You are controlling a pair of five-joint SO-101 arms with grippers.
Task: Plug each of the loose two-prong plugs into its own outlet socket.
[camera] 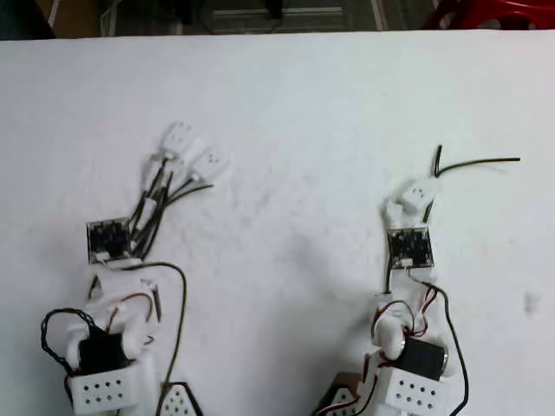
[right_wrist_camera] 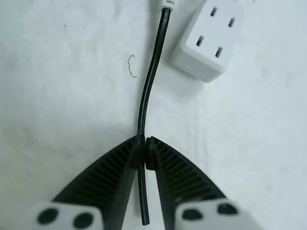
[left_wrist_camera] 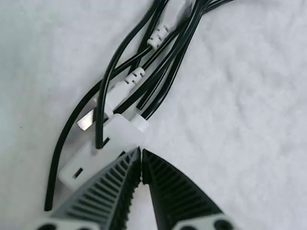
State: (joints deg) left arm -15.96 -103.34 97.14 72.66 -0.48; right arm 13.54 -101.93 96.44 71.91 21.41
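Note:
My right gripper [right_wrist_camera: 144,143] is shut on a black cable [right_wrist_camera: 152,72] that runs up to a white plug [right_wrist_camera: 168,3] at the picture's edge. Beside that cable lies a white outlet block [right_wrist_camera: 209,39] with two pairs of slots facing up. In the high view this block [camera: 420,194] sits just beyond the right arm [camera: 408,248]. My left gripper [left_wrist_camera: 140,157] is shut, its tips touching a white outlet block [left_wrist_camera: 98,148], with a plug's metal prong [left_wrist_camera: 85,122] showing beyond it. A bundle of black cables [left_wrist_camera: 158,72] lies past the block. Two white outlet blocks [camera: 179,139] [camera: 211,163] lie beyond the left arm [camera: 108,239].
A small bent wire staple [right_wrist_camera: 131,65] lies on the white cloth near the held cable. A loose black cable [camera: 477,162] curves off at the right. The table's far edge [camera: 277,35] borders a dark area. White cloth [camera: 295,199] spreads between the two arms.

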